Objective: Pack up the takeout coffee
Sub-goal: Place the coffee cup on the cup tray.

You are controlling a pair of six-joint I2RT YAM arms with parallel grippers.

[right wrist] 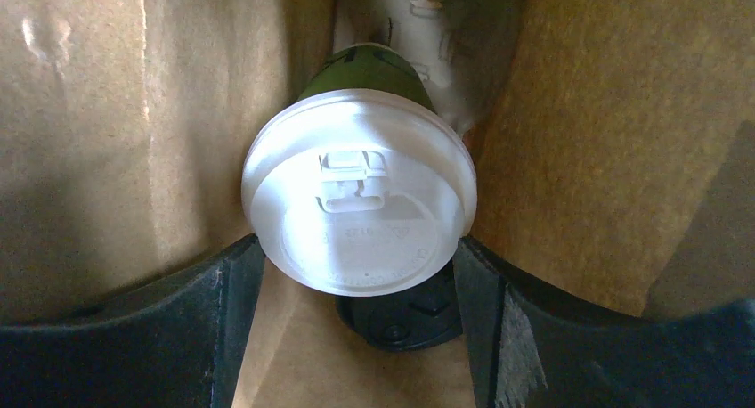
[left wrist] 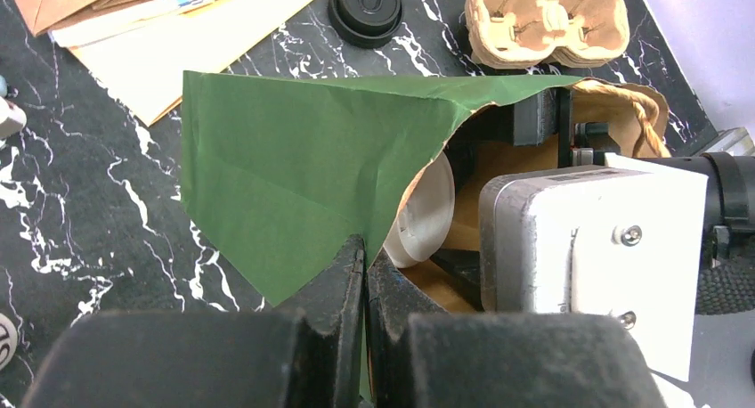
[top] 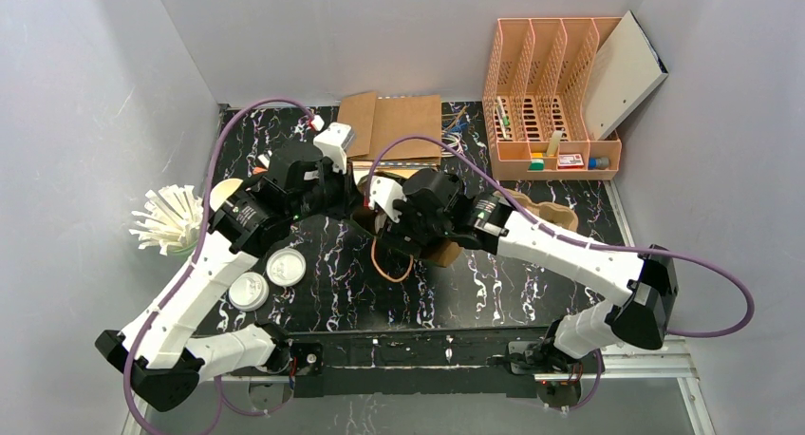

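Observation:
The paper bag [left wrist: 303, 159], green outside and brown inside, stands upright on the table. My left gripper [left wrist: 366, 257] is shut on the bag's edge and holds the mouth up. My right gripper [right wrist: 356, 248] reaches inside the bag, and its fingers [right wrist: 223, 301] press both sides of the white lid of a green coffee cup [right wrist: 361, 190]. That lid [left wrist: 427, 216] also shows through the bag's mouth in the left wrist view. A black round thing [right wrist: 405, 314] lies under the cup, and a grey moulded shape [right wrist: 427, 34] sits deeper in the bag. From above, both grippers are hidden by the arms.
A moulded cup carrier [left wrist: 543, 20] and a black lid [left wrist: 365, 7] lie beyond the bag. Two white lids [top: 268, 278] sit at front left beside a holder of white sticks [top: 171, 221]. Flat brown bags [top: 399, 126] and an orange organizer [top: 551, 103] stand at the back.

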